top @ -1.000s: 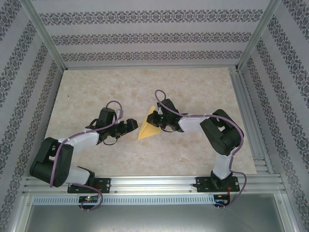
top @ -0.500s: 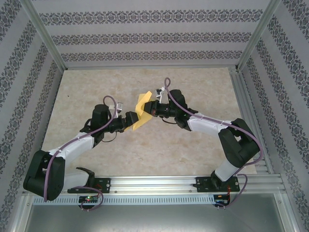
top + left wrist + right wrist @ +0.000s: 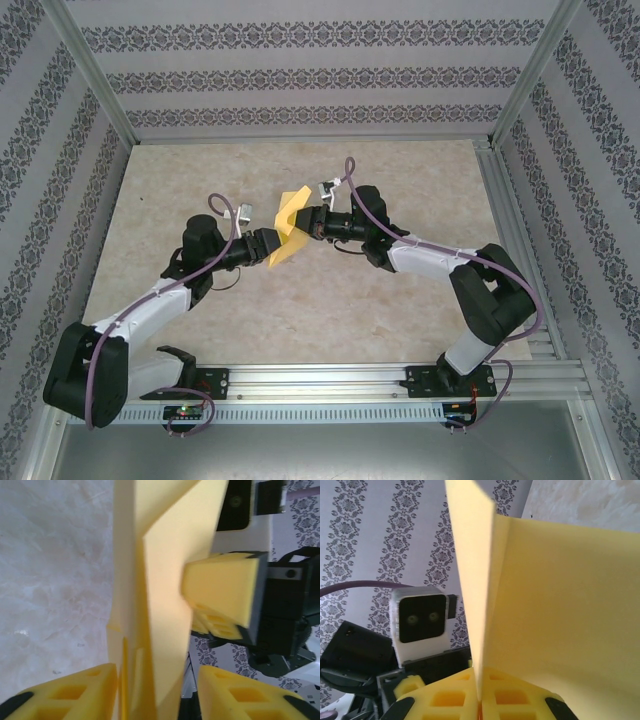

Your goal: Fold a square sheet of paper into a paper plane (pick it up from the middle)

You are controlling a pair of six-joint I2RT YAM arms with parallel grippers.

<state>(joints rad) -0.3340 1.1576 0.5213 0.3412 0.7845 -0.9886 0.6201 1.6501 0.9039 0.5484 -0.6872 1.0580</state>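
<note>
Above the desk [image 3: 180, 190], the partly folded yellow paper [image 3: 288, 228] is hanging in mid-air, probably for creasing. The right tool [image 3: 308, 222] is pinching its edge to steady it. The left tool [image 3: 270, 243] is straddling it half-wide, perhaps touching.

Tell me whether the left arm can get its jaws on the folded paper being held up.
Probably yes: the folded paper stands between the open left jaws, nothing in between. The right jaws pinch it farther along, clear of that spot.

A pale marbled tabletop [image 3: 180, 200] sits inside damask-striped walls [image 3: 300, 75], with aluminium rails [image 3: 320, 378] along its near edge
</note>
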